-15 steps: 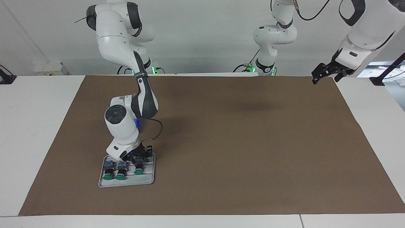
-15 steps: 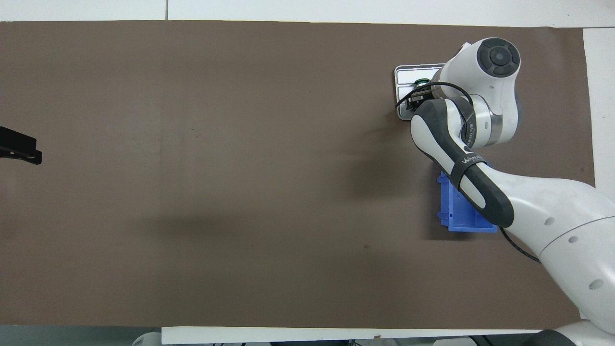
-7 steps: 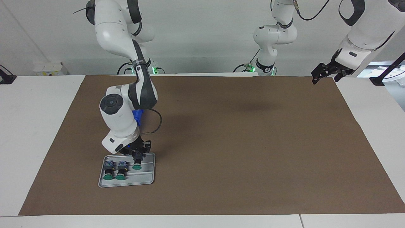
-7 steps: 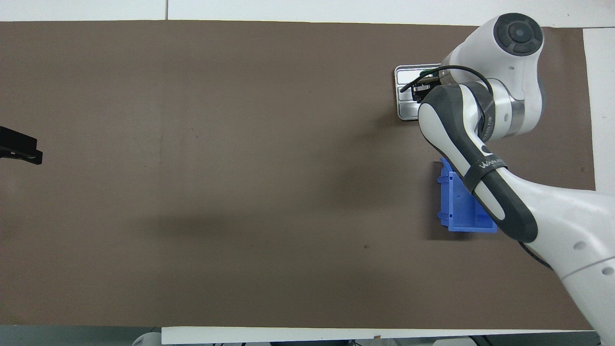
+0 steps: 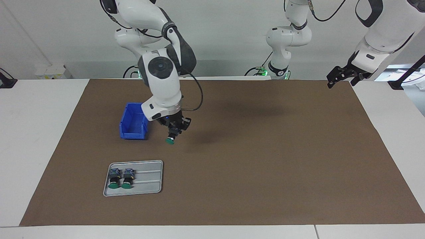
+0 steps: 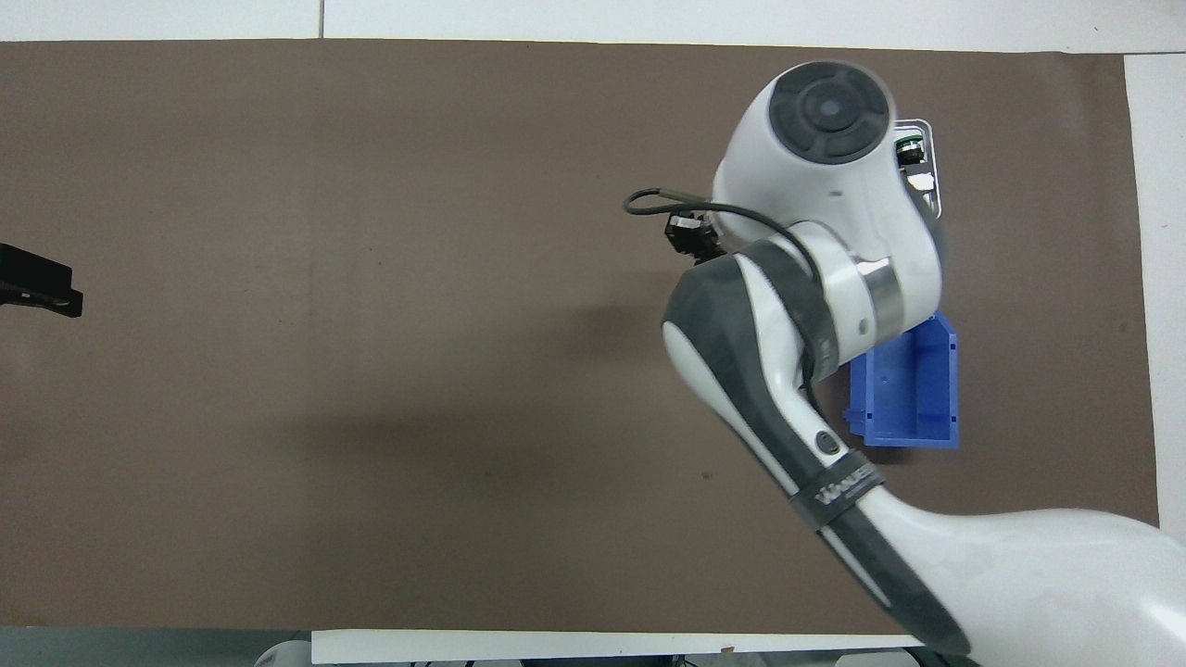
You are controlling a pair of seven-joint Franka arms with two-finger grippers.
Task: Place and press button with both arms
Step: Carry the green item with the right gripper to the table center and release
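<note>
Aloft, button [image 5: 170, 139] in right claw [image 5: 173, 131]

Lifted off the grey tray [image 5: 132, 192] at lower left of the facing view: one button [image 5: 170, 139], now clamped in the right gripper [image 5: 172, 131] above the brown mat [image 5: 265, 159], beside the blue bin [image 5: 132, 124], newly uncovered. Two buttons [image 5: 120, 178] left on the tray.

A brown mat [image 5: 265, 159] covers the white table [image 5: 33, 132]. A blue bin [image 5: 132, 125] sits on it toward the right arm's end, with a grey tray [image 5: 149, 189] farther from the robots.
</note>
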